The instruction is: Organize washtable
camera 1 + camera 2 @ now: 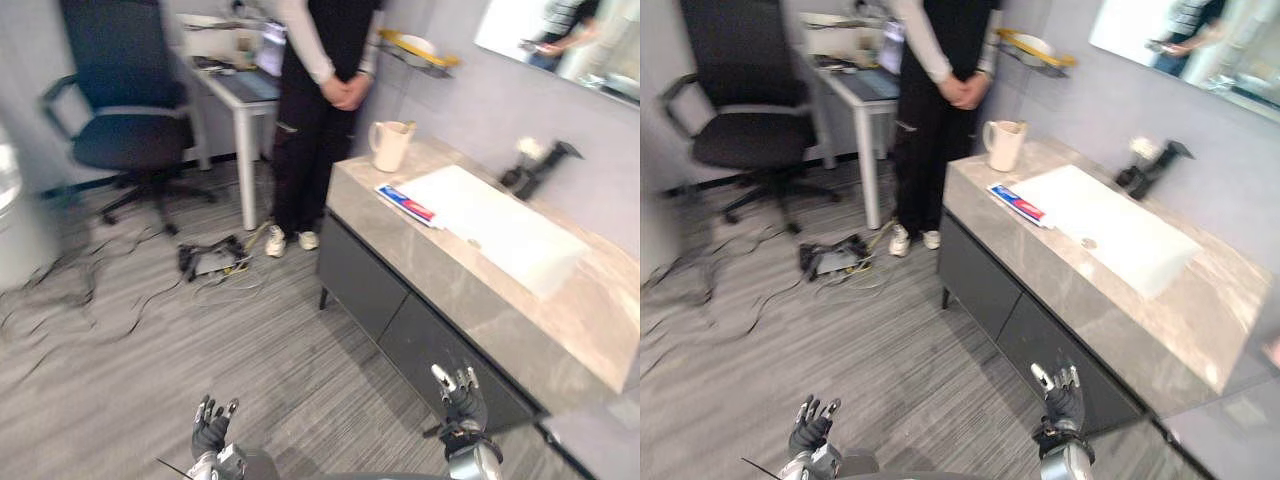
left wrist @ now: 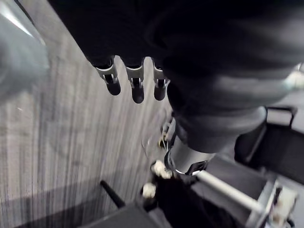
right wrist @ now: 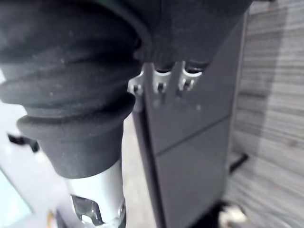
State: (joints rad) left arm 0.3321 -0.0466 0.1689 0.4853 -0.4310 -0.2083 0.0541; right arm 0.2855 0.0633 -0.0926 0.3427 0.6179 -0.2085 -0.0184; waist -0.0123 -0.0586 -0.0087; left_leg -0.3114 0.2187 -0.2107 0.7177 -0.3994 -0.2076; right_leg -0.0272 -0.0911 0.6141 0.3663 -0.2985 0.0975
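Seemingly the approach is only starting: left hand (image 1: 210, 432) and right hand (image 1: 462, 403) are hovering low, fingers straight, carrying nothing. On the tabletop (image 1: 595, 305) a cream jug (image 1: 388, 146) is standing far left and a red-and-blue tube (image 1: 405, 203) is lying beside the sink (image 1: 500, 230). Next is probably reaching for the tube, though blur is hiding its kind.

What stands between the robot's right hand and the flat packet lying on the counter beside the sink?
The counter's front edge lies between them. The right hand is open, low in front of the dark cabinet; it must rise over the counter edge. The cup and the person stand beyond the packet.
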